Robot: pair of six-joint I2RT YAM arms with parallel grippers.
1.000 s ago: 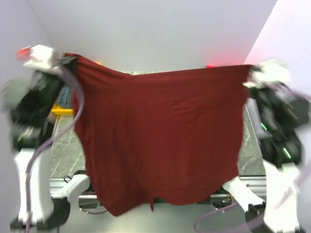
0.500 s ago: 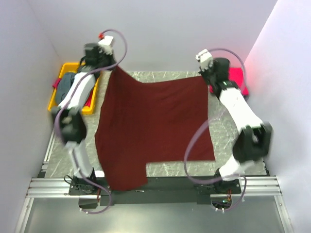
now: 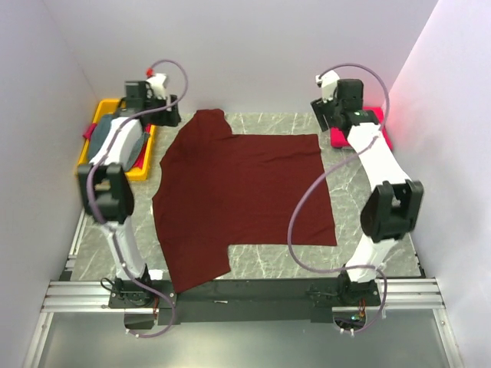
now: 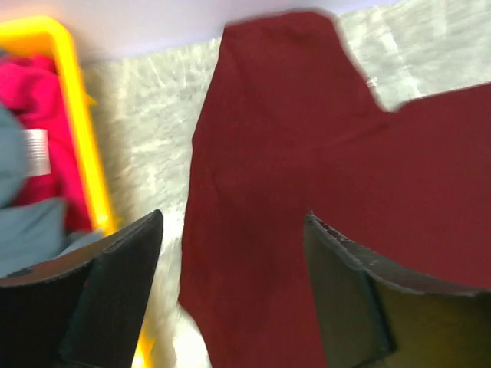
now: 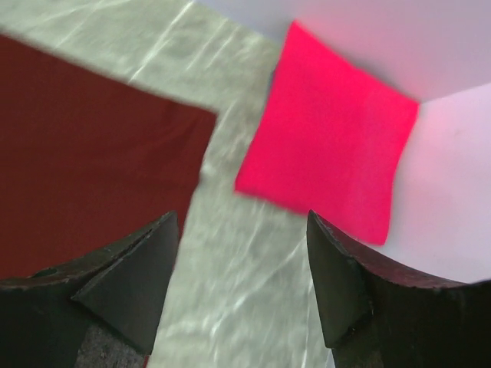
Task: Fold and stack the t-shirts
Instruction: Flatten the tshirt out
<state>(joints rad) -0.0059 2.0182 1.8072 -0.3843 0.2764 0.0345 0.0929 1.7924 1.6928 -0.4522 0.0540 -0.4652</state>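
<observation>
Hovering near the 2 far corners of the flat maroon t-shirt (image 3: 245, 192) with left gripper (image 4: 232, 230) and right gripper (image 5: 242, 222), jaws spread wide, pinching nothing.

The dark maroon t-shirt (image 3: 245, 192) under the left claw (image 4: 230, 230) is looking like soft, matt cloth, lying with faint creases. The worktop (image 3: 276, 264) around it is showing a smooth, marbled grey surface with a slight sheen. That claw's fingers (image 4: 115, 299) are appearing matt black and plastic-looking, scuffed pale along one edge. Left of that claw, the yellow bin (image 4: 77, 130) is gleaming as glossy plastic. Beyond the right claw (image 5: 242, 222), the bright pink-red t-shirt (image 5: 330, 130) is showing as smooth, matt cloth.
</observation>
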